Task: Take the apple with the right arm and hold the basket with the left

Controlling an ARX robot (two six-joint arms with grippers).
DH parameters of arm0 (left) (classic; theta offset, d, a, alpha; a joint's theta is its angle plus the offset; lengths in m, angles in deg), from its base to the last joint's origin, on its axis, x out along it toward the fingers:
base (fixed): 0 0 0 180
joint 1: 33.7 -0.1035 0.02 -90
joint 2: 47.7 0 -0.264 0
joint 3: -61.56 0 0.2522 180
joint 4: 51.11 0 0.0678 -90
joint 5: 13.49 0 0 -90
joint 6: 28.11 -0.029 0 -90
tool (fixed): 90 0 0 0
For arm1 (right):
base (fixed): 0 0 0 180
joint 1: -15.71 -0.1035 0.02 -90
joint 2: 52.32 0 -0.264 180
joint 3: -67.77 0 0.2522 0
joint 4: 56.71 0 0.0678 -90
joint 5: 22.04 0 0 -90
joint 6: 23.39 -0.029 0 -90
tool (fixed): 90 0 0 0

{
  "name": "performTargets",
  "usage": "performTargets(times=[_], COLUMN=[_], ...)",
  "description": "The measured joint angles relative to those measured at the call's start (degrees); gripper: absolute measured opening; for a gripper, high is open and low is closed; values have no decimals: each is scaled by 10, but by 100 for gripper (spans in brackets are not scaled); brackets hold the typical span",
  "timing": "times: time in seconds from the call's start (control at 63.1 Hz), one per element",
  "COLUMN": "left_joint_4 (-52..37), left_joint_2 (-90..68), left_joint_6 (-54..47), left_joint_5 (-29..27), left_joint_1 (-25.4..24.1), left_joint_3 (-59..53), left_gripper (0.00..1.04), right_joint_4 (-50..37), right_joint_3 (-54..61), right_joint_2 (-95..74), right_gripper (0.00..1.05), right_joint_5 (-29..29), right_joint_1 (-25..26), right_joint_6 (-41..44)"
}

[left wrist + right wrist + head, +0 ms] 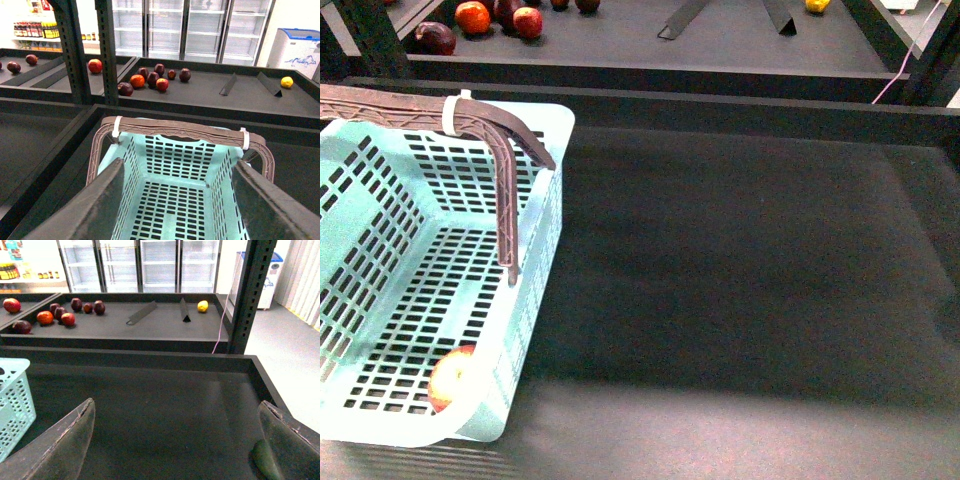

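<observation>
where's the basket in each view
Front: basket fills the left side, an apple in its near corner.
Left wrist: bottom centre, between the open fingers.
Right wrist: only a corner at the left edge.
Shared landmark: the fruit cluster on the shelf behind.

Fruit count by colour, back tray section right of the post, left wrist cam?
Dark purple fruit: 6
Orange fruit: 1
Red fruit: 1
Yellow fruit: 1
Total: 9
</observation>
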Motion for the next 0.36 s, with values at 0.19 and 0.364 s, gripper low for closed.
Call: performTargets(times=[0.19, 0.364], left_joint_4=[0, 0], left_joint_2=[0, 0], left_joint_6=[-1, -1], left_joint_5=[0, 0], left_joint_1=[0, 0], left_joint_3=[0, 0], left_gripper=[97, 98], right_joint_4=[0, 0], right_joint_3=[0, 0], right_joint_2=[0, 0], right_gripper=[96, 96], right_joint_5=[0, 0], right_joint_1=[0, 0], right_joint_6=[0, 0])
